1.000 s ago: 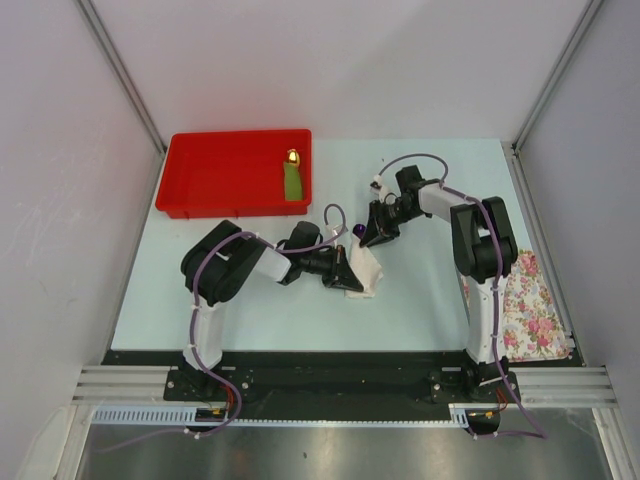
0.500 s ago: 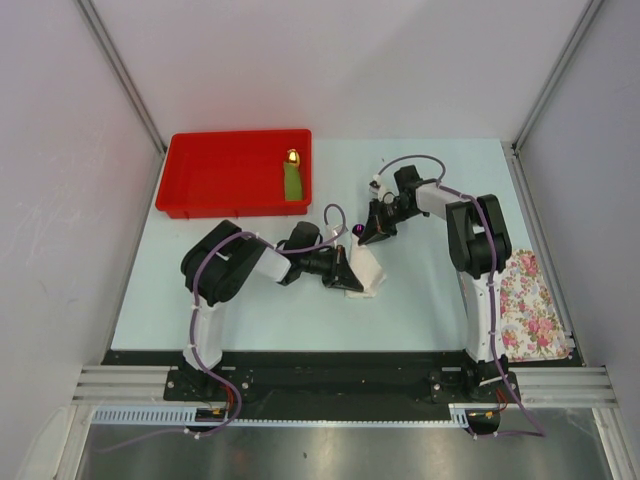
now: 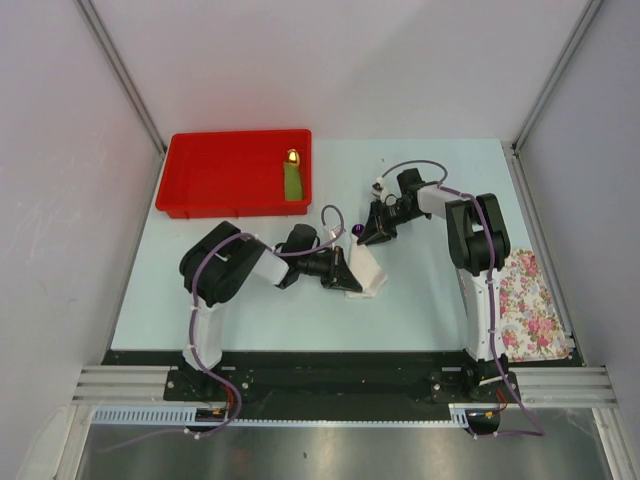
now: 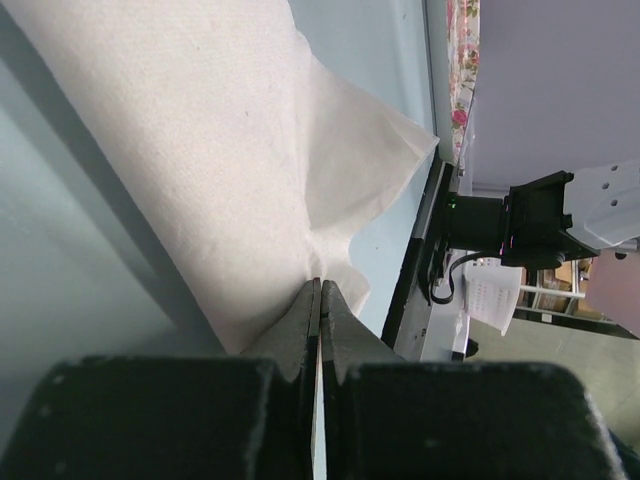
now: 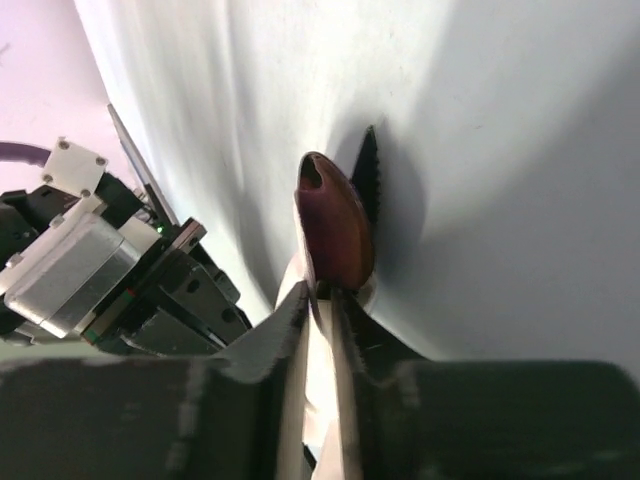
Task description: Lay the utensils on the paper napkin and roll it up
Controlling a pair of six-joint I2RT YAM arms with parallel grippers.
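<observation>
At the near right edge of the bench (image 3: 250,310) lies a floral cloth (image 3: 525,305), well apart from the work; toward the middle the left arm (image 3: 225,265) reaches rightward and low, and the left fingers (image 4: 307,318) are pressed fully together, pinching an edge of the napkin (image 4: 200,150); the napkin is a crumpled white bundle at mid-bench, between the two wrists; the left wrist view shows it as a thick diagonal fold over a looser layer, one corner jutting toward the cloth; just beyond the bundle the right arm (image 3: 475,235) bends in from the right, and the right fingers (image 5: 290,318) stand at the napkin's far end with only a slim gap between them; white paper shows in that gap, and the neck of the spoon (image 5: 335,230) sits right at the tips, its purple bowl sticking out past them; whether they truly clamp it I cannot tell; the knife (image 5: 368,175) shows only a serrated black tip, just beside the bowl and behind it; both handles are hidden; at the far left sits a red tray (image 3: 200,208), holding a green piece (image 3: 292,183) with a gold tip against its right wall.
</observation>
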